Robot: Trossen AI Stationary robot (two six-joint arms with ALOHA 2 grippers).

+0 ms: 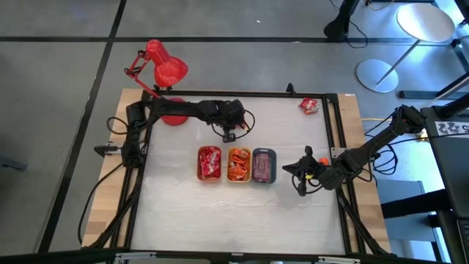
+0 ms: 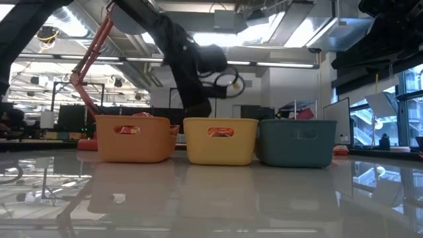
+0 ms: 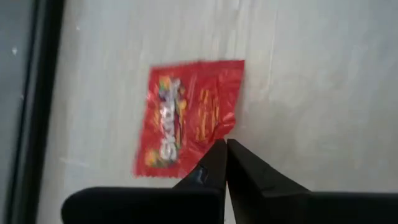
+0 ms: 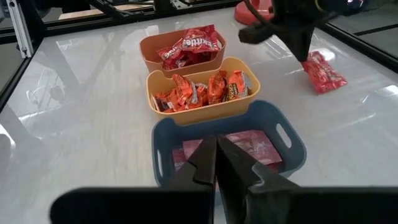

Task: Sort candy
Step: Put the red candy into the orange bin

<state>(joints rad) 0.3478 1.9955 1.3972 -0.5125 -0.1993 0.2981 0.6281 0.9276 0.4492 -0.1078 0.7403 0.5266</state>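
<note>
A red candy packet is behind the trays and also shows in the right wrist view. My left gripper is over it, shut, its tips at the packet's edge. Three trays stand in a row. The orange tray holds red candy, the yellow tray holds orange candy, and the grey-blue tray holds pink candy. Another red candy lies at the table's far right. My right gripper hangs shut beside the grey-blue tray. My left gripper's shut fingertips stand at one corner of the packet's edge, slanting down from above. The fingers hide that corner, so I cannot tell whether any wrapper is caught between them.
A red desk lamp stands at the far left corner, its base next to my left arm. A black frame borders the table. Bare table lies in front of the trays.
</note>
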